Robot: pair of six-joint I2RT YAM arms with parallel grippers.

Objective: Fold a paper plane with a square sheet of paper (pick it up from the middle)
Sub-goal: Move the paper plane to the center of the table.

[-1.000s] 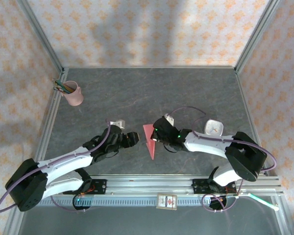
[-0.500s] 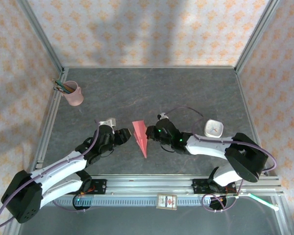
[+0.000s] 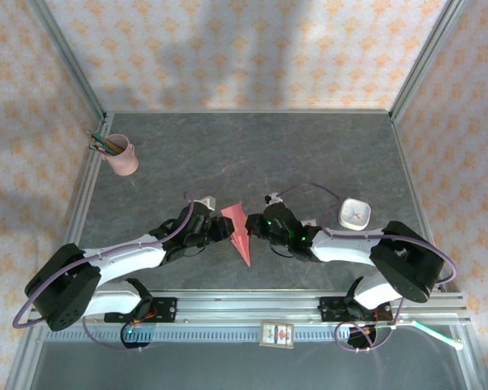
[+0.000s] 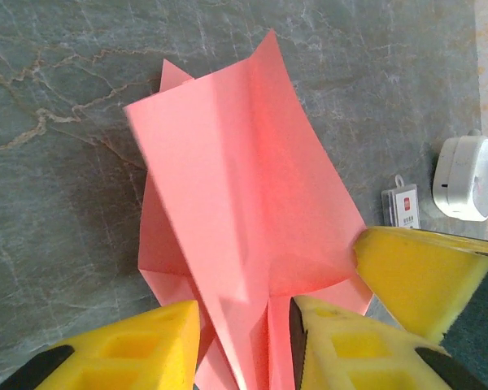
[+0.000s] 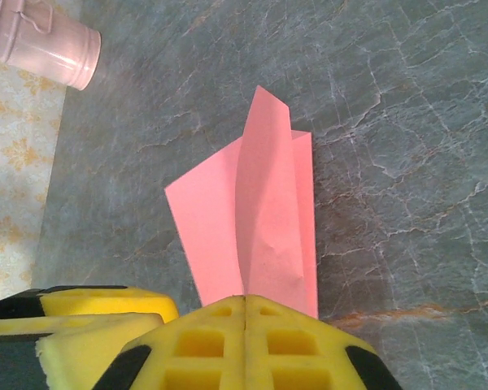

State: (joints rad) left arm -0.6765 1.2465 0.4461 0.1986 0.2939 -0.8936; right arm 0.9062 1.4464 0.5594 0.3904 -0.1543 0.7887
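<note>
Paper plane (image 3: 241, 236) sits near the front middle of the table (image 3: 252, 154), pointy end toward the arm bases and wide end away, right between my two grippers. The right gripper (image 5: 246, 302) has its yellow pads pressed flat together on the plane's centre fold, and the pink wings fan out just past the tips. The left gripper (image 4: 244, 313) comes in from the other side. Its two fingers (image 4: 154, 333) stand a bit apart with the folded paper running down between them, and I honestly can't tell if they're squeezing it or just flanking it. Can't tell if the plane touches the table either. The pink pencil cup (image 3: 122, 156) is well off at the far left, and a small white gadget (image 3: 354, 213) sits over to the right.
</note>
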